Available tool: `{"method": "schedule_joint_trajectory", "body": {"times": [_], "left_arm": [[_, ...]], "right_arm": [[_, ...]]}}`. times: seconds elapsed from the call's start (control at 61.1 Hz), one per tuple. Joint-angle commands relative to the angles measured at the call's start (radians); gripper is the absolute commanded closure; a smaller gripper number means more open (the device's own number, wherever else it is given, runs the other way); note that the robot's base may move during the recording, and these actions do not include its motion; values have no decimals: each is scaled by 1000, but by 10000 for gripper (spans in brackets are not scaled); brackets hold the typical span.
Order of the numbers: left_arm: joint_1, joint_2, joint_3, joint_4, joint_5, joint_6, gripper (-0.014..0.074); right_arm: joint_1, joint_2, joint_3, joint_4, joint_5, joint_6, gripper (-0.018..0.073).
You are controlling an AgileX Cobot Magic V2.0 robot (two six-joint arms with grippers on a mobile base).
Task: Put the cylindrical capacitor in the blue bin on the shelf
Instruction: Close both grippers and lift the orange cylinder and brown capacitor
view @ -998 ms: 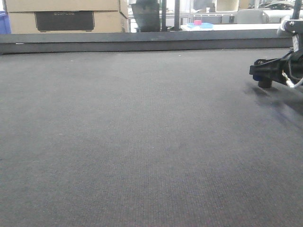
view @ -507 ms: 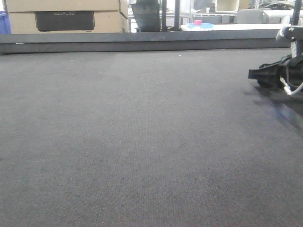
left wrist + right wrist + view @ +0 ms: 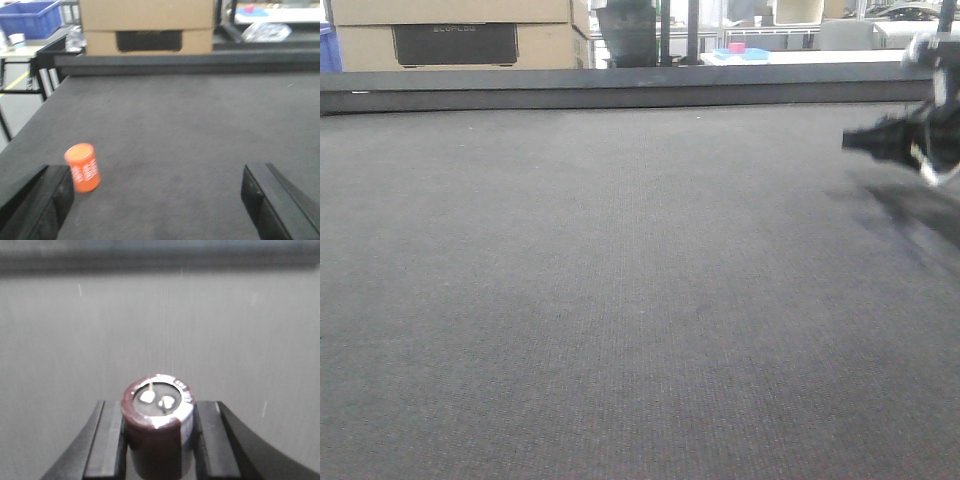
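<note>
Over grey mat (image 3: 620,300), right pincer (image 3: 157,432) clamps cylindrical capacitor (image 3: 157,412), hidden frontally; left pincer (image 3: 155,197) gapes.

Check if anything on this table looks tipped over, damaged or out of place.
Nothing stands out. The cylindrical capacitor sits squarely gripped in the right pincer, terminals showing and no visible damage. The orange can stands on its base on the dark mat beside the open left pincer.

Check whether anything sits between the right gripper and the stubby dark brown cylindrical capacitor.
Nothing visible does. The stubby dark brown cylindrical capacitor is clamped between the black fingers of the right gripper, silvery end toward the camera.
</note>
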Motion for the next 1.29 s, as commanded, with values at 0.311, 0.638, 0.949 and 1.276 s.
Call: {"method": "schedule_joint_trajectory", "body": {"times": [0.311, 0.638, 0.949, 1.276], "left_arm": [[281, 335, 217, -92, -530, -7, 63], [164, 854, 108, -99, -888, -7, 63], [165, 1185, -98, -218, -988, -7, 63], [165, 1371, -278, -214, -984, -7, -12]], "right_arm": [[-2, -202, -4, -52, 31, 1, 724], [-2, -211, -4, -56, 36, 1, 724], [-2, -211, -4, -63, 36, 1, 724], [-2, -211, -4, -63, 36, 1, 724]]}}
